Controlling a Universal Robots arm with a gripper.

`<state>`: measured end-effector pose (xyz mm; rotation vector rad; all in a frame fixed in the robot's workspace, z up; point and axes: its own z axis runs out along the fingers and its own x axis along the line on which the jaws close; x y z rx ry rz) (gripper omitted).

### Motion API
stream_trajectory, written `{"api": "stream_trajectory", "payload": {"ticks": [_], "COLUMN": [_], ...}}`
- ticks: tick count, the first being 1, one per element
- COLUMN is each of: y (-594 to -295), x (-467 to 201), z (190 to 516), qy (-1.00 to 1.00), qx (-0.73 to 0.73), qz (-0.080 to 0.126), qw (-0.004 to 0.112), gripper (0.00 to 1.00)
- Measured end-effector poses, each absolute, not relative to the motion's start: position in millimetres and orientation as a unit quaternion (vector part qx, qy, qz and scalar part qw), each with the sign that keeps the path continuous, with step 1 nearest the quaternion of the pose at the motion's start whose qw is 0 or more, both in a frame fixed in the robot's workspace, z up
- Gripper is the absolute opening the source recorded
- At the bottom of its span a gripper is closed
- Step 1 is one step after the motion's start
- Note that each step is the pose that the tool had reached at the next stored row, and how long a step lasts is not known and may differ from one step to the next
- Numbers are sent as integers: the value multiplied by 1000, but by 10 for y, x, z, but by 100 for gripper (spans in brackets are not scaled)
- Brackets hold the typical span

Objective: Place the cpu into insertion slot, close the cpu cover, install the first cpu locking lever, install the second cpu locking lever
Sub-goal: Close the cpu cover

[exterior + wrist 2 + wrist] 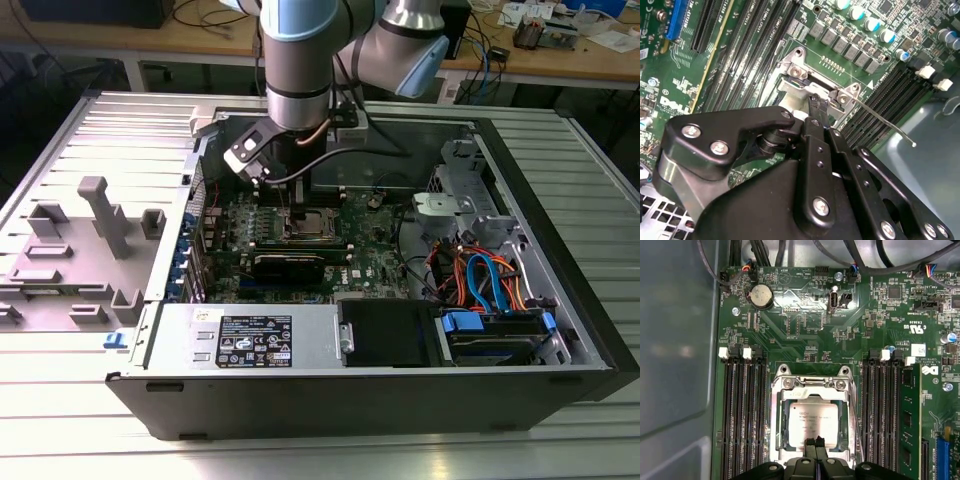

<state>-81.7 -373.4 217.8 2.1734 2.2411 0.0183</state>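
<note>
Exterior view: the pincer [306, 200] hangs over the insertion slot [312, 224]. First wrist view: its 2 fingertips [811, 442] meet, empty, likely for pushing; just ahead, the cpu [812, 421] lies under the cpu cover [779, 410]. Second wrist view: 1 locking lever [885, 122] juts free alongside.

Even, bright room light, soft glare on the metal case panel [677, 350], few shadows.
</note>
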Motion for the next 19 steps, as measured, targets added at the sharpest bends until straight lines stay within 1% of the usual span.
{"api": "stream_trajectory", "payload": {"ticks": [6, 19], "y": [-3734, -3734], "x": [-821, -824], "z": [2097, 2073], "qy": [718, 718], "qx": [696, 696], "qz": [6, 6], "qw": [10, 10], "gripper": [11, 11]}}
